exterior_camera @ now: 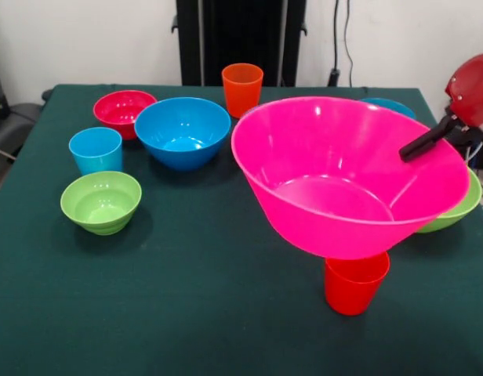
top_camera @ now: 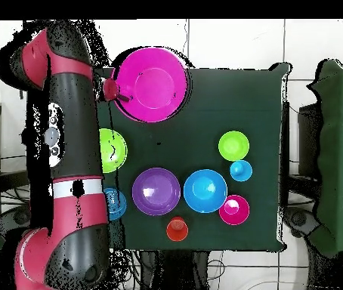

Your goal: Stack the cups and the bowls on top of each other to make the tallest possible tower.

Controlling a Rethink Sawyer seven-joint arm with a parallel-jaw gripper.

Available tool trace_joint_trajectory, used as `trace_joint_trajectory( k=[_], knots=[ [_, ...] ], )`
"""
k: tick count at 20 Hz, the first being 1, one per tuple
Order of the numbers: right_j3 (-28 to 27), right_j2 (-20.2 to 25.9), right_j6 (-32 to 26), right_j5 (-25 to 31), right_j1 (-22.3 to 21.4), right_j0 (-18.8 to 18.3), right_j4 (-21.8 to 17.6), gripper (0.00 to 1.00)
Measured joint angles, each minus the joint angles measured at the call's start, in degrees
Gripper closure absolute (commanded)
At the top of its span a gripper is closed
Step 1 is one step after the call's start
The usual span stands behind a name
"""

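Over the counter's near right: the hot pink bowl (exterior_camera: pixel 335 168) hangs from the gripper above the upright red cup (exterior_camera: pixel 356 283), tipped so its mouth faces the front camera.
Seen from overhead: this bowl (top_camera: pixel 153 83) hangs over the counter's (top_camera: pixel 205 136) top edge beside the robot's arm and hides the cup beneath it.
Handling: thin, glossy plastic, so probably light, stiff and slippery. Only the gripper holds it up.
Where to hold: the rim is the only part thin enough to pinch, since the wall is too broad to span.
Gripper (exterior_camera: pixel 410 150): it meets the bowl at the rim's right side in the front view. One black finger lies across the rim and inside the wall, and its partner is hidden behind the pink plastic.
Grip state: the fingers look clamped on the rim, judging by the bowl's tilt.
Risk: a one-sided rim pinch lets the bowl pivot, and letting go before it is level could slide it off the cup.
Other pieces: large blue bowl (exterior_camera: pixel 182 131), crimson bowl (exterior_camera: pixel 122 110), orange cup (exterior_camera: pixel 242 88), light blue cup (exterior_camera: pixel 96 150) and lime green bowl (exterior_camera: pixel 101 202) stand apart, unstacked. A purple bowl (top_camera: pixel 156 191) shows only from overhead.
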Motion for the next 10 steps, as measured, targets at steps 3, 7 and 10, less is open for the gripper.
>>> trace_joint_trajectory(
  k=[3,7,10],
  knots=[
    [-2.88,-1.39,-0.01,2.55,1.19,-0.99,1.59,1.0],
    [-5.89,-3.24,-0.01,3.42,2.67,-2.28,4.12,1.0],
    [-8.28,-5.33,-0.01,3.42,4.15,-3.45,7.08,1.0]
  ],
)
